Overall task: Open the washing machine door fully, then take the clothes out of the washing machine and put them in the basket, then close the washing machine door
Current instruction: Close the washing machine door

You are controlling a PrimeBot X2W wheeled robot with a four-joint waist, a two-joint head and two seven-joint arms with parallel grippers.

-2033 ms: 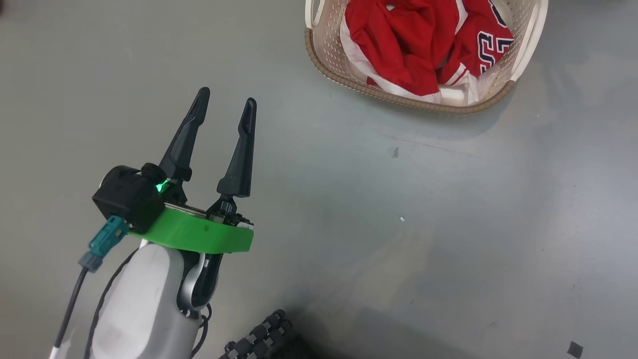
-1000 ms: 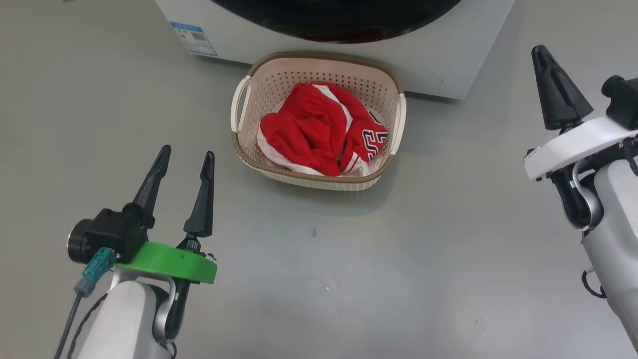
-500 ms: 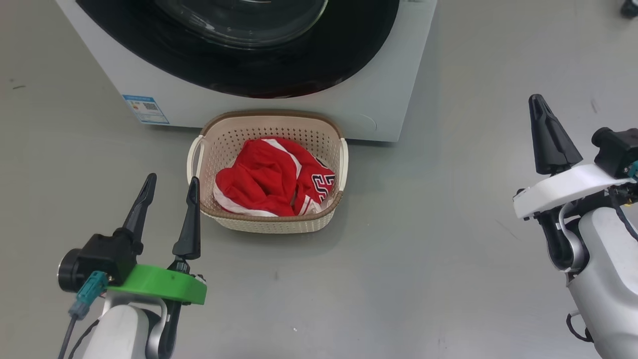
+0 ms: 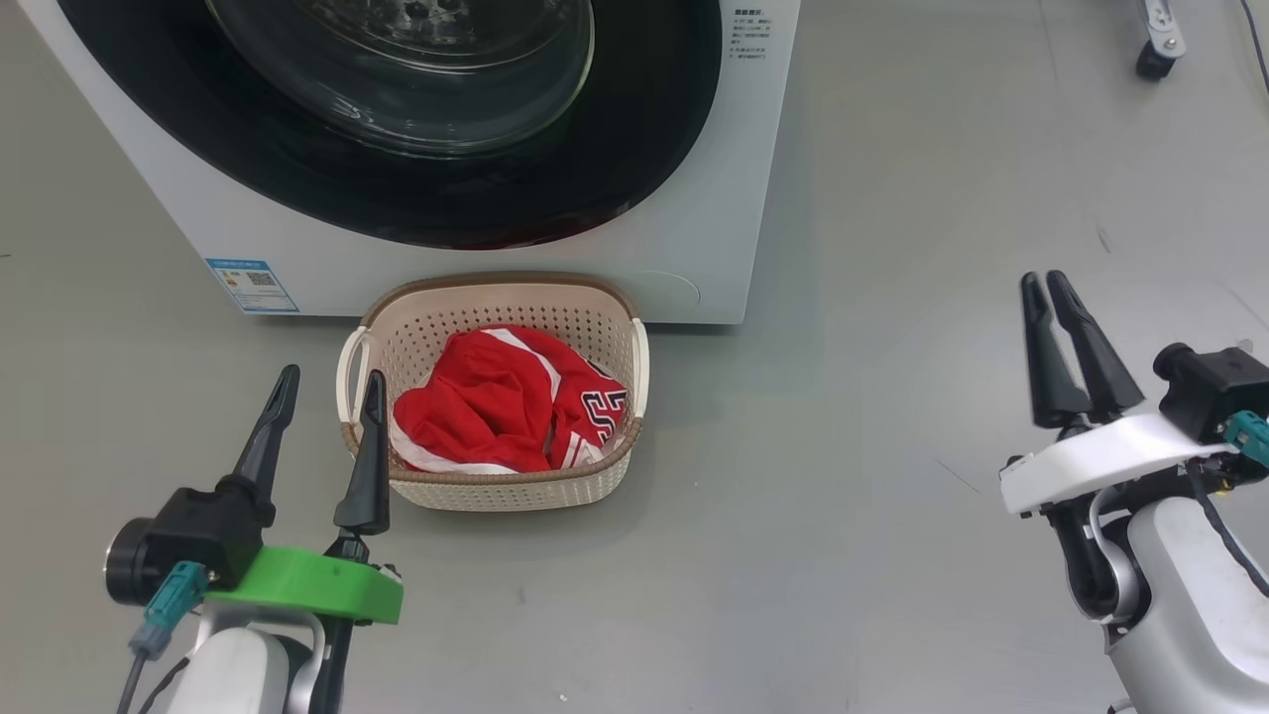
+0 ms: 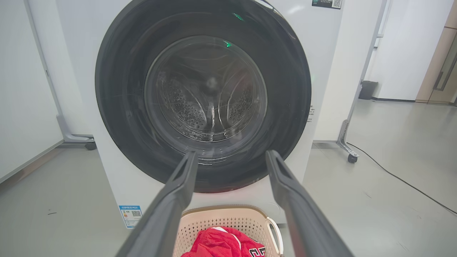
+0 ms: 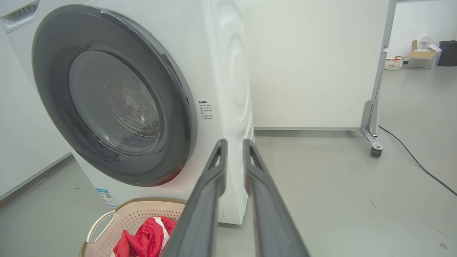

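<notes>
In front of the washing machine, on the grey floor, both arms hang low with their fingers pointing toward the white front panel. The washing machine door lies ahead of and above both sets of jaws. Its black rim looks flush with the front, so I judge it closed, though I cannot tell whether the latch has caught.

The left gripper is spread wide with nothing between its fingers. In its own wrist view the door's glass sits squarely between them, beyond the basket. The right gripper has its fingers drawn almost together, only a slim gap showing, and holds nothing. It stands well apart to the right, off the machine's right corner. A dark notch on the door's right edge suggests that is the side that swings. If a last push is needed, the left arm looks the nearer one to give it.

The basket lies close against the foot of the machine, its long axis running along the front panel, and I cannot tell whether they touch. Its left handle is just beside the left gripper's inner finger. Inside it the clothes lie bunched, with part of a navy number showing. Through the glass the drum shows bare perforated steel.
</notes>
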